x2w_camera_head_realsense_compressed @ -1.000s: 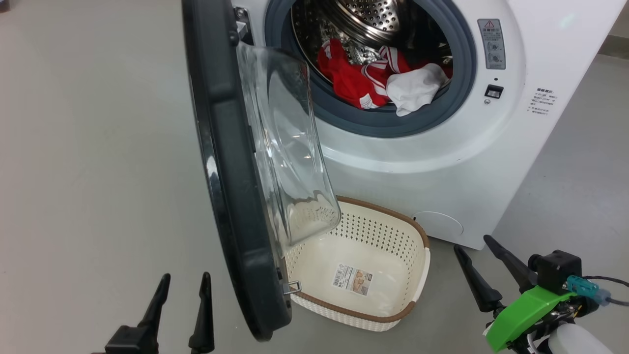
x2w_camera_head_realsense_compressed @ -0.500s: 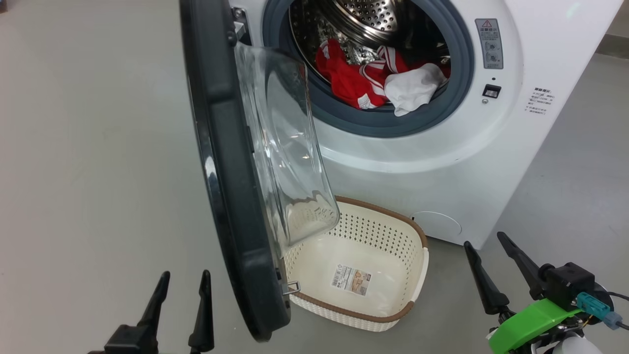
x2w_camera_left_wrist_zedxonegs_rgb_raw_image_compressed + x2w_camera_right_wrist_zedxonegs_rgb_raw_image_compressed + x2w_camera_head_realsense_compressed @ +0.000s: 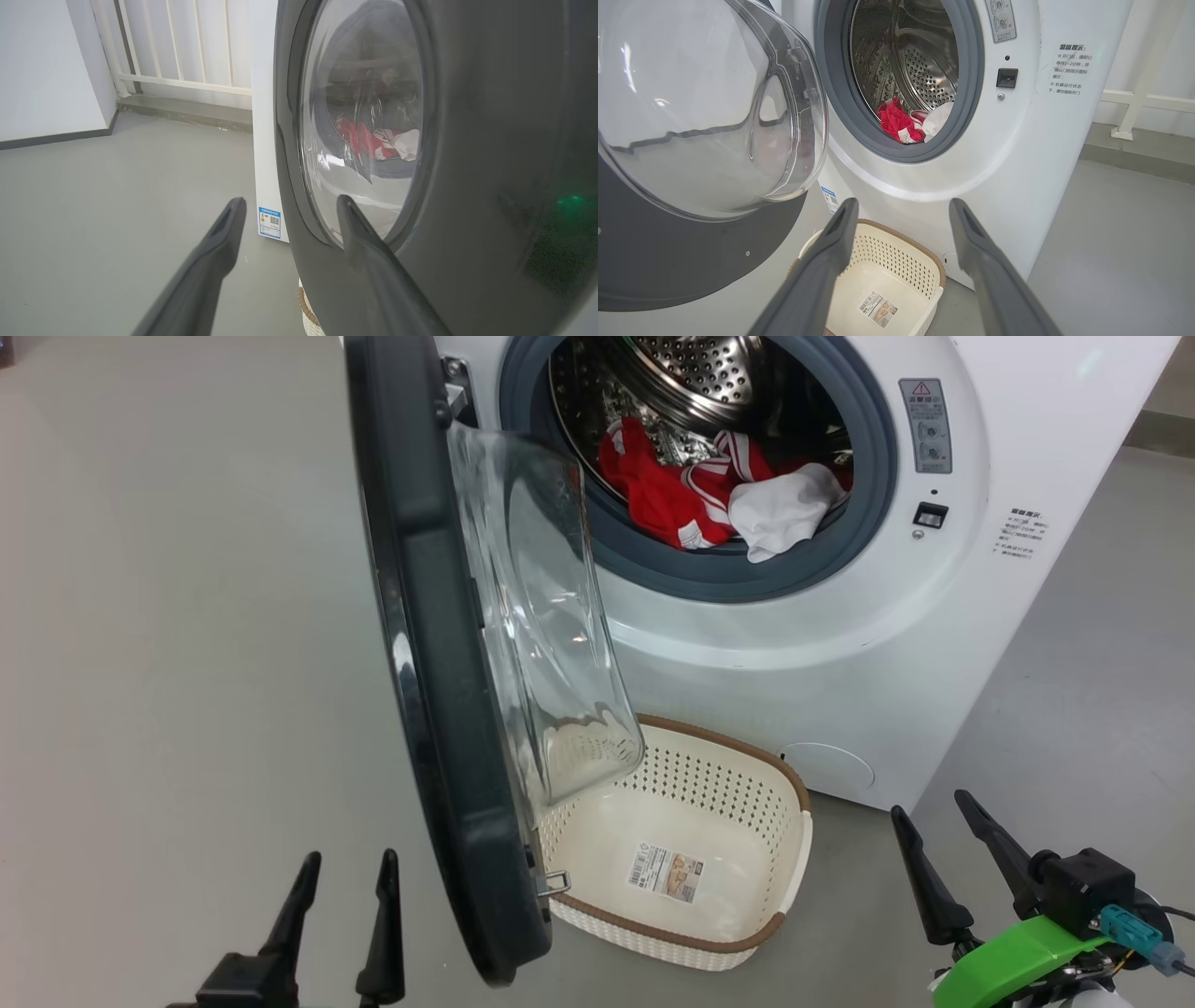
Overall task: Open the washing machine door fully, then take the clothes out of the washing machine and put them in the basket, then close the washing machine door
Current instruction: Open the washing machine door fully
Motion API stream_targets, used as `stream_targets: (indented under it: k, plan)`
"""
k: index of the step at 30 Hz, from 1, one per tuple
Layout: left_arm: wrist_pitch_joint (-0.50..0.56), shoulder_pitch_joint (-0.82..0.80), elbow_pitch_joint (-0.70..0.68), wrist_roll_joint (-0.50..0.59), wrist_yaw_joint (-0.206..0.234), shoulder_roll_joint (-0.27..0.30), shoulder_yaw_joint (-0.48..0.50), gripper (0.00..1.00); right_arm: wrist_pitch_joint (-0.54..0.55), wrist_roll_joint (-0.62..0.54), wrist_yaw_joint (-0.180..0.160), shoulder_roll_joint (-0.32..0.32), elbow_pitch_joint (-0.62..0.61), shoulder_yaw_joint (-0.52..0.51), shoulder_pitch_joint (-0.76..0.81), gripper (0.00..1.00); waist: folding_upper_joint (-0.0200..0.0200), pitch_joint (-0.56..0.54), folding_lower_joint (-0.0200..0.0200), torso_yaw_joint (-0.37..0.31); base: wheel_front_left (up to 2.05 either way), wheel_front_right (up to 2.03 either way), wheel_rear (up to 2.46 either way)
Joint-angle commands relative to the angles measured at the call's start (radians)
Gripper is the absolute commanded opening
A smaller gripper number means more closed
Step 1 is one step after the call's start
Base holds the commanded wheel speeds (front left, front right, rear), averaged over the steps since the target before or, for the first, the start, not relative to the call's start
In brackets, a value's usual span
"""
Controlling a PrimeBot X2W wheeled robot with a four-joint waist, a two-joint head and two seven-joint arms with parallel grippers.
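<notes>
So the door (image 3: pixel 439 709) is swung out, clothes (image 3: pixel 719 499) piled at the front of the washing machine (image 3: pixel 840 644) drum. The basket (image 3: pixel 709 779) sits on the floor below the door. Left and right jaws spread wide, gripping nothing.

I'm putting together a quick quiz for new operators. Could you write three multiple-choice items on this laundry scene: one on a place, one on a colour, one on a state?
1. Where does the basket stand?
A. On the floor before the washing machine, under its opening
B. On top of the machine
C. On a shelf

2. What colour is the piece lying against the red clothes in the drum?
A. Blue
B. White
C. Black

3. How does the door stand?
A. Shut
B. Swung open
C. Taken off its hinge

Answers:
1 A: the basket sits on the floor below the opening.
2 B: a white piece lies beside the red ones.
3 B: the door stands out from the front, leaving the drum exposed.
</notes>
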Motion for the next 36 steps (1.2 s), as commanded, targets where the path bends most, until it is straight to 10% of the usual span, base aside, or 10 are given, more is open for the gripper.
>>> stream_targets:
  k: [1, 3, 6, 7, 14, 22, 36]
  plan:
    - [-0.012, -0.009, -0.023, 0.003, -0.003, 0.009, 0.039, 1.0, -0.012, -0.013, 0.006, -0.009, -0.024, 0.017, -0.003, 1.0, -0.0001, -0.002, 0.0, -0.001, 0.0, 0.0, 0.0]
    - [-0.012, -0.009, -0.029, -0.006, -0.004, 0.009, 0.047, 1.0, -0.012, -0.014, 0.006, -0.007, -0.024, 0.016, -0.002, 1.0, -0.0001, -0.005, 0.0, -0.001, 0.0, 0.0, 0.0]
    - [-0.012, -0.016, -0.06, -0.019, 0.001, 0.009, 0.073, 0.04, -0.012, -0.015, 0.006, -0.005, -0.025, 0.016, 0.001, 1.0, -0.0001, -0.01, 0.0, -0.001, 0.0, 0.0, 0.0]
    - [-0.012, -0.019, -0.081, -0.027, 0.003, 0.009, 0.086, 0.0, -0.012, -0.016, 0.006, -0.004, -0.026, 0.015, 0.002, 1.0, -0.0001, -0.011, 0.0, 0.0, 0.0, 0.0, 0.0]
    - [-0.012, -0.055, -0.327, -0.048, 0.02, 0.009, 0.148, 0.0, -0.012, -0.019, 0.006, -0.003, -0.032, 0.015, 0.005, 1.0, -0.0001, -0.011, 0.0, 0.001, 0.0, 0.0, 0.0]
    - [-0.012, -0.048, -0.621, -0.004, 0.003, 0.009, -0.053, 0.0, -0.012, -0.016, 0.006, -0.011, -0.028, 0.026, -0.008, 1.0, -0.0001, -0.001, 0.0, -0.007, 0.0, 0.0, 0.0]
    - [-0.012, 0.0, -0.286, -0.106, -0.046, 0.009, -0.376, 0.0, -0.012, -0.018, 0.006, -0.01, -0.031, 0.03, -0.016, 1.0, -0.0001, 0.004, 0.0, -0.011, 0.0, 0.0, 0.0]
